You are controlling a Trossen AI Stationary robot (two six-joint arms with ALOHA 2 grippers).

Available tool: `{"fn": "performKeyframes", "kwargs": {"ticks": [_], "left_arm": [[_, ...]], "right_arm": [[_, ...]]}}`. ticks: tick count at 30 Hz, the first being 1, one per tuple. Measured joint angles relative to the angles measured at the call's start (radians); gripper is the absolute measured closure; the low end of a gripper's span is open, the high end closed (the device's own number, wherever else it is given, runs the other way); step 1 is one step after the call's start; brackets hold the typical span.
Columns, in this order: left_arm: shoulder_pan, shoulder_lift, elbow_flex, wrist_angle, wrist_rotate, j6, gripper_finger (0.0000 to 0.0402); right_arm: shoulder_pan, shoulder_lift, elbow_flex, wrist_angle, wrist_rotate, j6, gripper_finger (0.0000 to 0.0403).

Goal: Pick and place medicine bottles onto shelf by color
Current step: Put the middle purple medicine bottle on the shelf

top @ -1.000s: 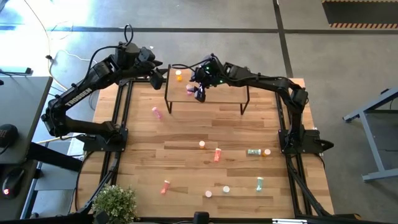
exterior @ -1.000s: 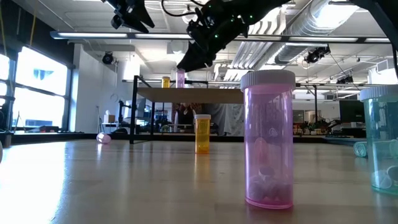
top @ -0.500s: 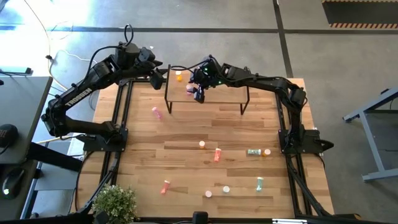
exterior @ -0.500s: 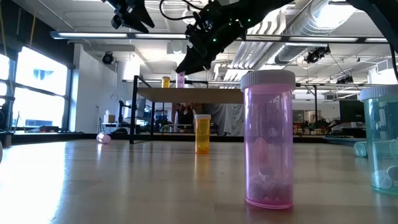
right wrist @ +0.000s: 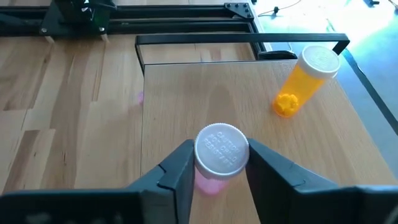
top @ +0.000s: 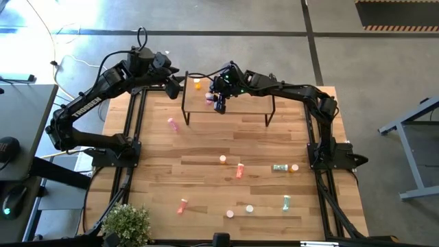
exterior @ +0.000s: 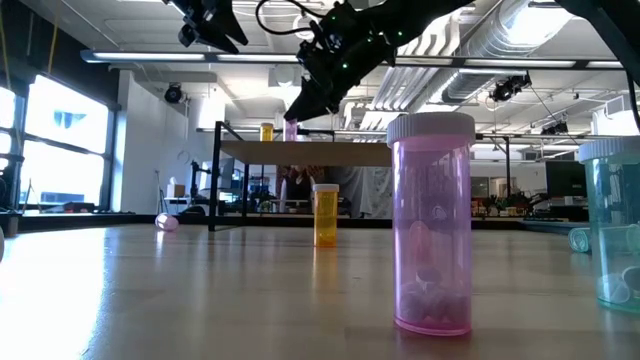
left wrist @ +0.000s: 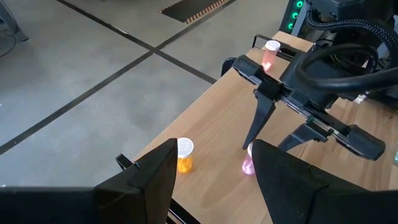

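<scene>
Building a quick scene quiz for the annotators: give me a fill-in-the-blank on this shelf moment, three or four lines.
1. The right claw has a finger on each side of a ____ bottle standing on the shelf.
2. The other bottle on the shelf is ____.
3. The left claw hovers above the shelf with its fingers ____.
4. The pot plant stands at the table's near ____ corner in the high view.

Missing words: pink; orange; open; left
</scene>
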Motion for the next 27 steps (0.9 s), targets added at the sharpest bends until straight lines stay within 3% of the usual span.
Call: {"fn": "performKeyframes", "kwargs": {"ticks": [15, 27], "left_arm": [[0.0, 0.0, 0.0, 0.0, 0.0, 0.008, 0.0206], [0.0, 0.0, 0.0, 0.0, 0.0, 0.026, 0.0206]], "right_arm": [[-0.082, 0.0, 0.0, 0.016, 0.008, 0.107, 0.0292], [-0.118, 0.0, 0.0, 0.02, 0.008, 0.073, 0.0292]]}}
